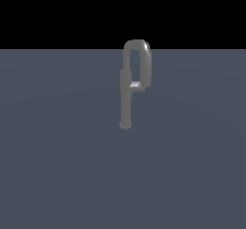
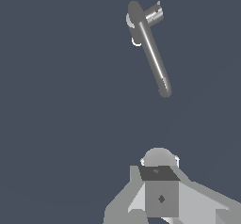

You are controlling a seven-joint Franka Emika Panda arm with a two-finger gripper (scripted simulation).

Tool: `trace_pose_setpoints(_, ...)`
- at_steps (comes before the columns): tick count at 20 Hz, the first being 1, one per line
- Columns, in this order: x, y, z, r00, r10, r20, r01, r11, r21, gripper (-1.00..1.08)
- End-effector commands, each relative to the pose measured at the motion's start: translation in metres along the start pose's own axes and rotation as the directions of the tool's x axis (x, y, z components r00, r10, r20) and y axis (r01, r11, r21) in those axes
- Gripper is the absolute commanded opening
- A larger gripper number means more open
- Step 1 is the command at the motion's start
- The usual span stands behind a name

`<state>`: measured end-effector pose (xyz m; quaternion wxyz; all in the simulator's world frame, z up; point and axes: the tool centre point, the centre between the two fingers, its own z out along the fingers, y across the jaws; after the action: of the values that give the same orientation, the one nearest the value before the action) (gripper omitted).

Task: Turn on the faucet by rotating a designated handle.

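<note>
You see the faucet (image 1: 126, 98) upright on the table (image 1: 57, 165), its handle (image 1: 136, 85) jutting toward 3 o'clock in the exterior view. Your claw (image 2: 160, 190) sits well apart from it; its opening cannot be judged.

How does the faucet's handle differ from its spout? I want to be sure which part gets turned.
The handle is a short, stubby bar; the spout is a much longer arched loop. The handle juts sideways from the post about halfway up toward the exterior view's right; the spout rises from the post's top and curves back down. Both are plain grey metal, parts of one faucet.
</note>
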<state>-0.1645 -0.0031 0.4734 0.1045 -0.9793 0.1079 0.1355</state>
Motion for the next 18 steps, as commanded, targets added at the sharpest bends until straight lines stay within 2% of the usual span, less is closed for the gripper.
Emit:
trace_pose_setpoints(1,0.014,-0.001,0.000,0.999,0.032,0.040,-0.033,0.999,0.031,-1.00)
trace_pose_setpoints(10,0.066,-0.003,0.006,0.972,0.135,0.193,-0.162,0.978,0.133,-1.00)
trace_pose_setpoints(18,0.113,0.000,0.018,0.917,0.209,0.340,-0.290,0.934,0.208,-1.00)
